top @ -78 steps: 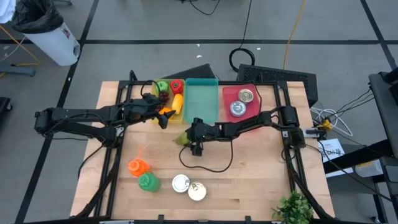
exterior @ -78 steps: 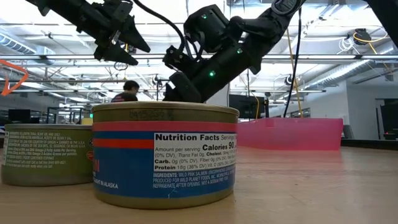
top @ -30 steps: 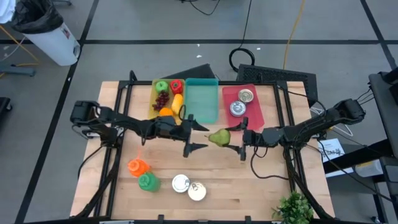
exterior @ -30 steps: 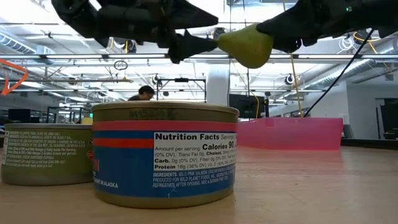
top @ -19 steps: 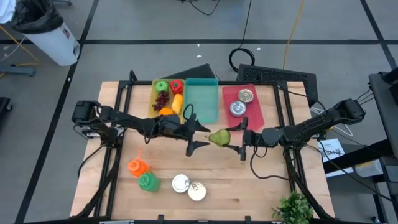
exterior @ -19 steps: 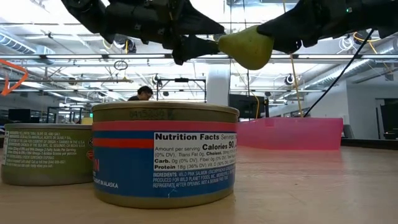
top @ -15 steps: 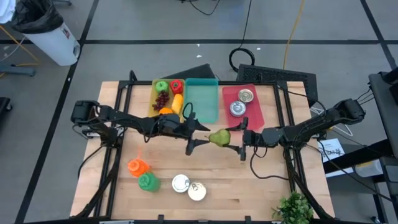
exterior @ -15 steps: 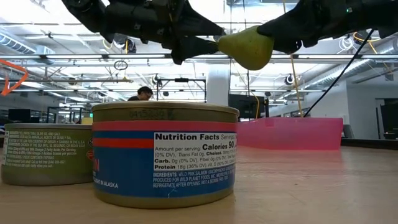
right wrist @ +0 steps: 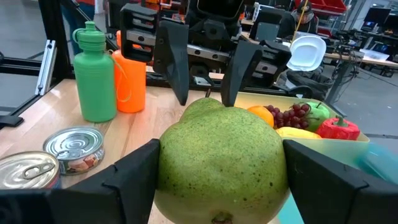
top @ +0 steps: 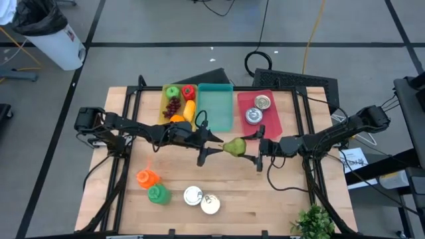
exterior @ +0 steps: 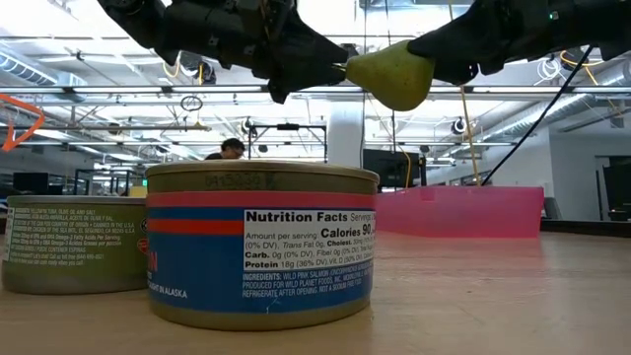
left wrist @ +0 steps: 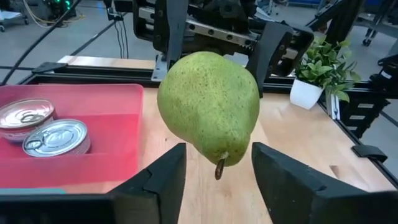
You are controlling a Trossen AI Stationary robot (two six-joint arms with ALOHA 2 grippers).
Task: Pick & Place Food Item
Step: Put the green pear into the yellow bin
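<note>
Right claw (top: 247, 147) clamped on the pear (top: 232, 147), fingers spread wide round the fat lower half, fruit held in mid-air above the middle of the bench (top: 285, 199). Left claw (top: 211, 147) right at the stem end, fingers parted either side of the narrow neck, not visibly pressing on it; from the left wrist view, a gap on both sides of the stalk. From the low view, pear (exterior: 390, 74) hanging high over the two cans (exterior: 261, 245), tip pointing at the left claw. Looks like a hand-over in mid-air, by judgement. Probably light and rigid enough if a replica, skin matt and speckled, rounded everywhere, so prone to swivelling or squirting out of flat fingers. Best hold likely across the widest part of the belly, where the right claw has it; neck taper risky, likely to slide toward the stem when squeezed. Safer to get the left fingers further down toward the shoulder before the right lets go. Beyond the claws: yellow tray (top: 165, 113) with fruit at the far edge, teal bin (top: 216, 109) beside it, pink tray (top: 273, 121) with tins next along. Orange bottle (top: 146, 177) and green bottle (top: 159, 194) on the near left of the bench.
</note>
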